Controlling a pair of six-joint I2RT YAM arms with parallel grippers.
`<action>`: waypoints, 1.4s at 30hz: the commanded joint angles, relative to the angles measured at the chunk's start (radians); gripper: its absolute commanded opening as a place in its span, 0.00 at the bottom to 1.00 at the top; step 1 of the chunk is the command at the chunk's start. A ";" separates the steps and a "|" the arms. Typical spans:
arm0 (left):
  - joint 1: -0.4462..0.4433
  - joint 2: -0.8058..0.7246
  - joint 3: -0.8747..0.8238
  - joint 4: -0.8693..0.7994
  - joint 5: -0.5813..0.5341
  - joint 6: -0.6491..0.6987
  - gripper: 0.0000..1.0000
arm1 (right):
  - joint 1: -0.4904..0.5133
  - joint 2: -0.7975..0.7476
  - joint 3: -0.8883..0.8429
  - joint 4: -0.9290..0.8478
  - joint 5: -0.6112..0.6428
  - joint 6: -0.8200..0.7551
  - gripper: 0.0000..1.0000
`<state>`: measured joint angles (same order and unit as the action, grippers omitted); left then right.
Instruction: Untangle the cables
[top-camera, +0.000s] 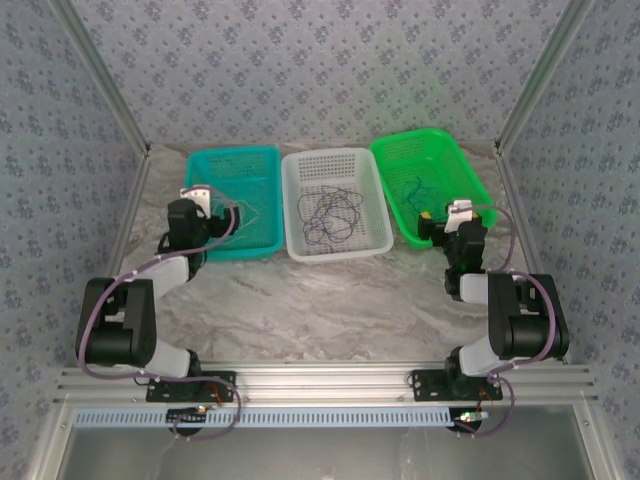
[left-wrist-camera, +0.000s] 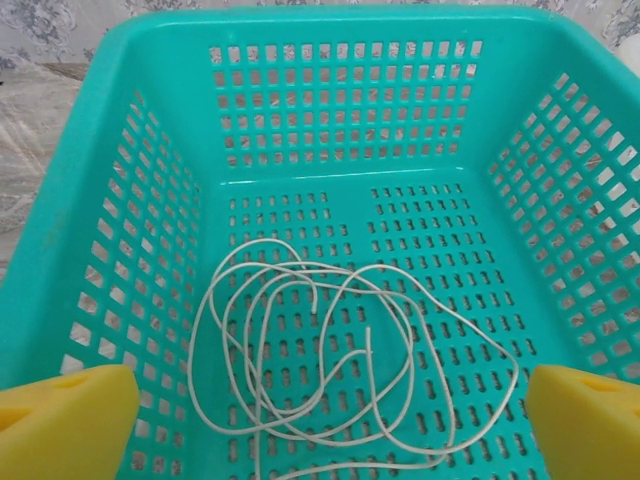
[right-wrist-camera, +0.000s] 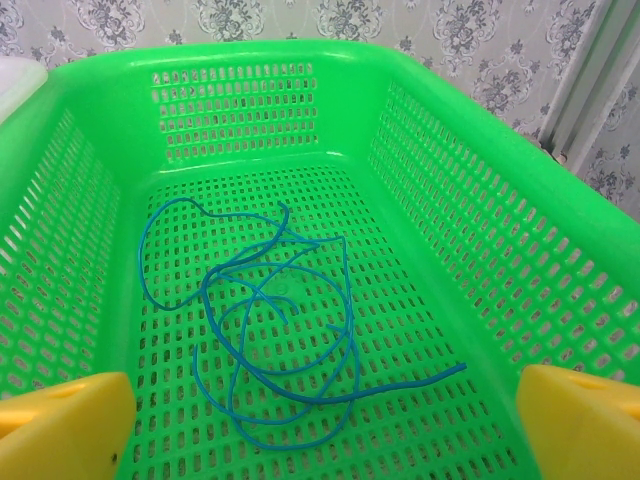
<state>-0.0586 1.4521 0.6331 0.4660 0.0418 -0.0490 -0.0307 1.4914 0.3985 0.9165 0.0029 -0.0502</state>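
Near the white cable (left-wrist-camera: 368, 365), left tool (left-wrist-camera: 325, 425) gapes wide; right tool (right-wrist-camera: 320, 420) likewise near blue cable (right-wrist-camera: 345, 290).

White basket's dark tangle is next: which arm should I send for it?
Right, probably. The right gripper hangs open at the near corner of the green basket, next to the white basket; the left gripper, also open, sits over the outer side of the teal basket, farther from the dark tangle.

The teal basket (left-wrist-camera: 330, 20), white basket (top-camera: 335, 155) and green basket (right-wrist-camera: 250, 50) are smooth, faintly glossy perforated plastic. The tabletop (top-camera: 330, 300) looks like polished grey-veined marble, with a matt ribbed metal rail (top-camera: 320, 378) along its near edge. The white cable (left-wrist-camera: 368, 355) and blue cable (right-wrist-camera: 347, 290) have smooth, plain sheaths.
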 joint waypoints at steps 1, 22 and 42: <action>0.015 -0.045 0.003 -0.035 0.048 0.060 0.99 | -0.008 0.029 -0.007 -0.109 -0.016 0.024 1.00; 0.110 -0.143 -0.088 -0.068 -0.075 0.018 1.00 | -0.008 0.030 -0.008 -0.109 -0.016 0.023 1.00; 0.019 -0.091 -0.008 -0.161 0.065 0.052 1.00 | -0.009 0.029 -0.009 -0.108 -0.014 0.023 1.00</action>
<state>-0.0666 1.3270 0.5804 0.3714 0.0700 -0.0288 -0.0307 1.4914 0.3985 0.9165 0.0032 -0.0502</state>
